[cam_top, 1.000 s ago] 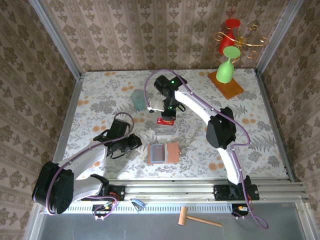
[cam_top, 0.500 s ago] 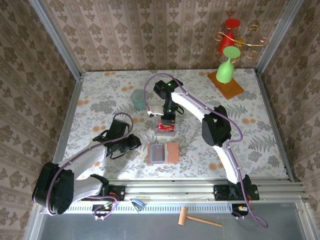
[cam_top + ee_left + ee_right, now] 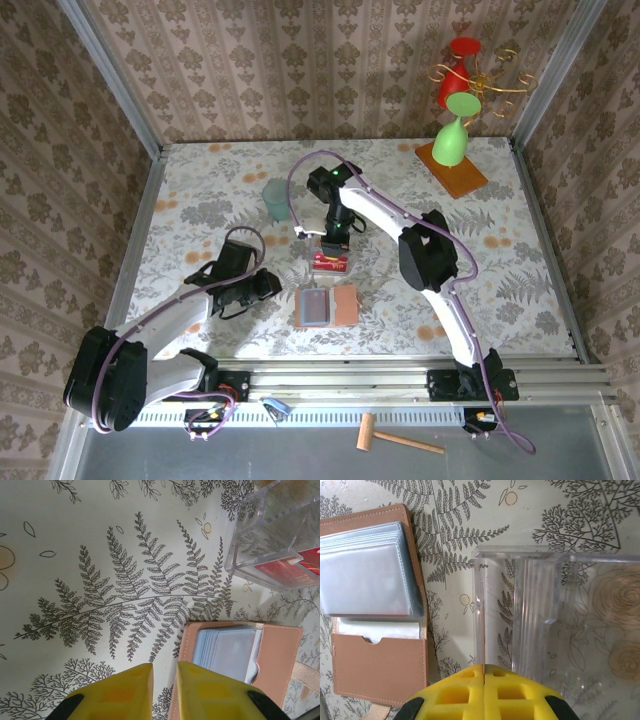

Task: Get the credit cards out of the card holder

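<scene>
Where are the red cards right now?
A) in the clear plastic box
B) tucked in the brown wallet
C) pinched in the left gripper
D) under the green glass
A: the red cards lie inside the clear plastic box, which stands beside the open wallet.

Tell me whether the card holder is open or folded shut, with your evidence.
Open: the card holder lies spread flat, both halves side by side, clear sleeves facing up.
</scene>
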Controlling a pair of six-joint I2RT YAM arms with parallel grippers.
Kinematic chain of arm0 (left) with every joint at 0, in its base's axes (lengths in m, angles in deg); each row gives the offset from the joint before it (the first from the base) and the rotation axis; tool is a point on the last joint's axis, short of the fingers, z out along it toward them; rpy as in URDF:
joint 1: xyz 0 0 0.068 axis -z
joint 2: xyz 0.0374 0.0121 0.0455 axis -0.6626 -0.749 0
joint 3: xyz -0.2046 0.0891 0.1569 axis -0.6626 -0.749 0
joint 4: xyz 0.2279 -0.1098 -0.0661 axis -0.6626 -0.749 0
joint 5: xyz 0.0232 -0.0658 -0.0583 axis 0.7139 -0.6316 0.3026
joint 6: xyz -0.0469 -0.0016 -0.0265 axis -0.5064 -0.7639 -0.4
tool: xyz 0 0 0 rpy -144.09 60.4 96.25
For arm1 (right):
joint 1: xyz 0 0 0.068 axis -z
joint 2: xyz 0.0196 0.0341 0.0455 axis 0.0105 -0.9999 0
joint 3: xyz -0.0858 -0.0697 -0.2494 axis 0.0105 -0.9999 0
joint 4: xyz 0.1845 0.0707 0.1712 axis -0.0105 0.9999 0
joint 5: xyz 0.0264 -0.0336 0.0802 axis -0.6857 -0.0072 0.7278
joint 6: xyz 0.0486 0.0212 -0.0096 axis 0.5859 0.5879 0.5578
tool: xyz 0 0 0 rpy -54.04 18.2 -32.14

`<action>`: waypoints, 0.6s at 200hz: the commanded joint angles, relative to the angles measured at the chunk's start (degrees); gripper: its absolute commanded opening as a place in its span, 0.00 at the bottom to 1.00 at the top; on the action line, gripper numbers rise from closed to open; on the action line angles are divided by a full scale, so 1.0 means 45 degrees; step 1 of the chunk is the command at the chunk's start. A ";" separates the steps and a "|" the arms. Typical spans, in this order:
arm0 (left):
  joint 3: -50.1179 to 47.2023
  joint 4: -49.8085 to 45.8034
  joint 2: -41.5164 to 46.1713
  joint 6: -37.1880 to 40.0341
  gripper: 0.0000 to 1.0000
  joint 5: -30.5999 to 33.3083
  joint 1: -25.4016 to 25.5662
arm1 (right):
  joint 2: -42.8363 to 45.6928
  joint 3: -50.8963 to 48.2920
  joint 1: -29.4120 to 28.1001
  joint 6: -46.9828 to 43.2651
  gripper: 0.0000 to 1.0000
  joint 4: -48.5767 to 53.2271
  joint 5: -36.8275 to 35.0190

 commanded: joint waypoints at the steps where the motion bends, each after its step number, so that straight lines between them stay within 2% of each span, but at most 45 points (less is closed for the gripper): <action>1: -0.0201 0.0017 0.0258 0.0090 0.20 -0.0161 -0.0114 | -0.0289 0.0301 0.0051 -0.0016 0.03 0.0481 0.0425; 53: -0.0164 0.0024 0.0257 0.0107 0.20 -0.0199 -0.0119 | -0.0194 0.0471 0.0088 0.0214 0.13 0.0480 0.0257; 96: -0.0127 0.0274 0.0073 0.0124 0.21 -0.0475 -0.0103 | 0.0554 0.0388 0.0117 0.0717 0.25 0.0031 -0.0236; 120: -0.0066 0.0358 -0.0058 0.0109 0.21 -0.0532 -0.0078 | 0.1272 -0.0096 0.0101 0.1162 0.28 -0.0679 -0.0383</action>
